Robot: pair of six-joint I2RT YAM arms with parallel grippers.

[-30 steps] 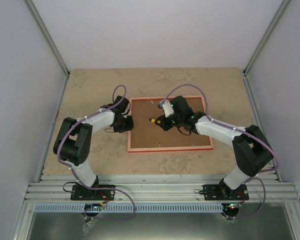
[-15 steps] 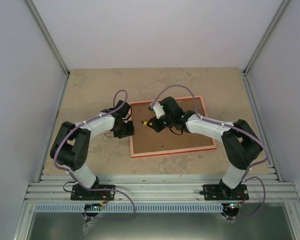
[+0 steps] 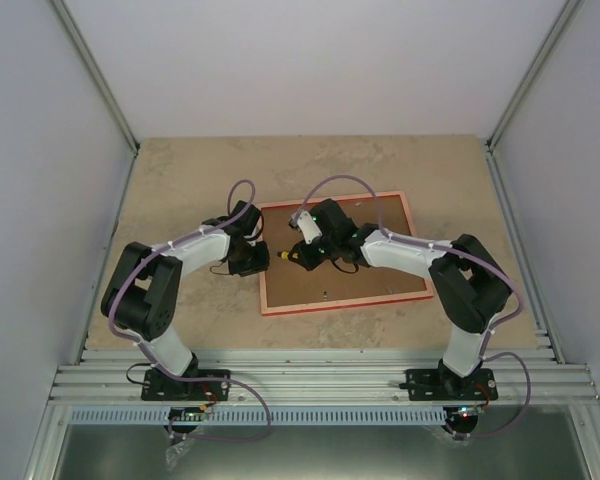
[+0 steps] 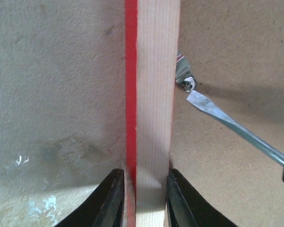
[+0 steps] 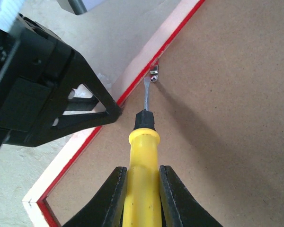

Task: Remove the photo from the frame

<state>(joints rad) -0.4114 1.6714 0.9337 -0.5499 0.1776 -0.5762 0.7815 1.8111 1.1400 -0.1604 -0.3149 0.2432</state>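
Looking at one beige table (image 3: 180,170) between white walls (image 3: 310,60), we count one frame (image 4: 154,118); left claw (image 4: 142,191) pinches its rail, right claw (image 5: 142,189) clamps one screwdriver (image 5: 141,146).

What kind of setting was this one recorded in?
Probably a lab robot cell: plain white enclosure walls, two arms bolted to an aluminium rail, and a beige tabletop holding the frame.

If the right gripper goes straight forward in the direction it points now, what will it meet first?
The right gripper holds a screwdriver whose tip leads. It would meet the small metal tab first, at the inner edge of the frame; whether they already touch is unclear.
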